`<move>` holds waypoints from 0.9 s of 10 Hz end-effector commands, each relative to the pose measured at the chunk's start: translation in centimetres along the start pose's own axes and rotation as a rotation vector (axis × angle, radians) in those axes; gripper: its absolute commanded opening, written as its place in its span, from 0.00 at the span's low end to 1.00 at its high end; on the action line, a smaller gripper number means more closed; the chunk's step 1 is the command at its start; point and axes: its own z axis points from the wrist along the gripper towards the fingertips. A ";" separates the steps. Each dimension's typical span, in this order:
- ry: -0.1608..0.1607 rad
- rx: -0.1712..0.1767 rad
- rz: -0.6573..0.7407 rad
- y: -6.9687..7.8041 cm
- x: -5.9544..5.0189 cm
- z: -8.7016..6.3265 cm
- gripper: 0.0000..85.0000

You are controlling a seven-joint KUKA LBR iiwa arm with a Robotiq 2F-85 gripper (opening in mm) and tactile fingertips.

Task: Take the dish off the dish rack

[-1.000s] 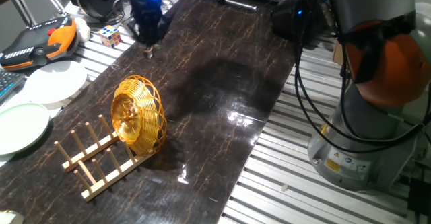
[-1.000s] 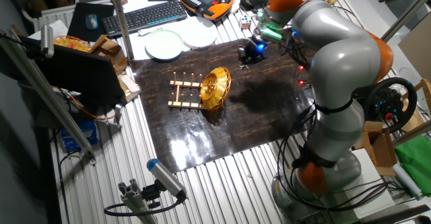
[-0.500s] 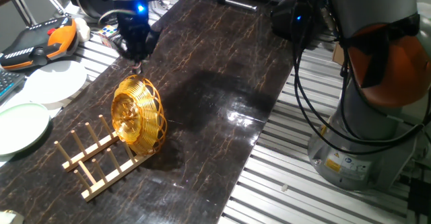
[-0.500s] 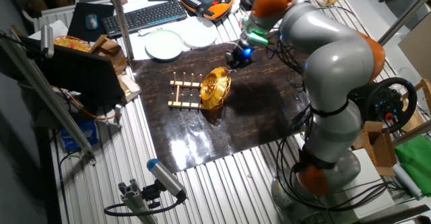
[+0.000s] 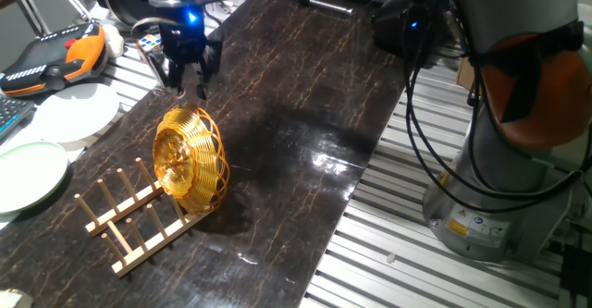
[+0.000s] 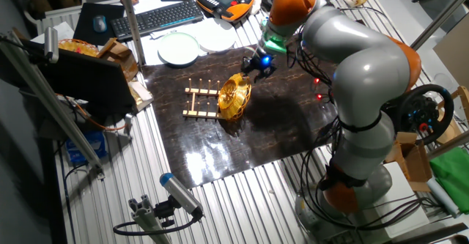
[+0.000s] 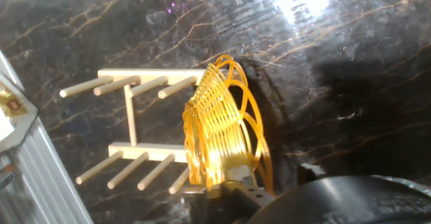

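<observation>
The dish (image 5: 191, 155) is a shiny golden wire bowl standing on edge in the right end of the light wooden dish rack (image 5: 129, 223). It leans against the upright pegs. My gripper (image 5: 188, 88) hangs just above the dish's top rim, with its fingers spread and nothing in them. In the other fixed view the gripper (image 6: 258, 67) is just right of and above the dish (image 6: 234, 96) and the rack (image 6: 199, 102). The hand view looks down on the dish (image 7: 225, 133) and the rack (image 7: 131, 123), with one finger (image 7: 237, 196) at the bottom edge by the rim.
A white plate (image 5: 74, 112) and a pale green plate (image 5: 28, 174) lie left of the dark marble board (image 5: 305, 114). An orange-black pendant (image 5: 55, 54) lies behind them. The robot base (image 5: 490, 206) stands at the right. A keyboard (image 6: 157, 17) is at the back.
My gripper has moved from the far end of the board toward the dish and now hangs over its top rim. Its fingers have spread apart. The dish and rack have not moved.
</observation>
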 end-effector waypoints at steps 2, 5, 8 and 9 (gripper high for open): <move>0.005 -0.015 0.003 0.1 0.3 0.5 0.78; 0.011 -0.062 0.005 0.4 0.4 1.7 0.73; 0.020 -0.091 0.001 0.8 0.6 2.1 0.53; 0.022 -0.095 -0.002 1.0 0.7 2.1 0.42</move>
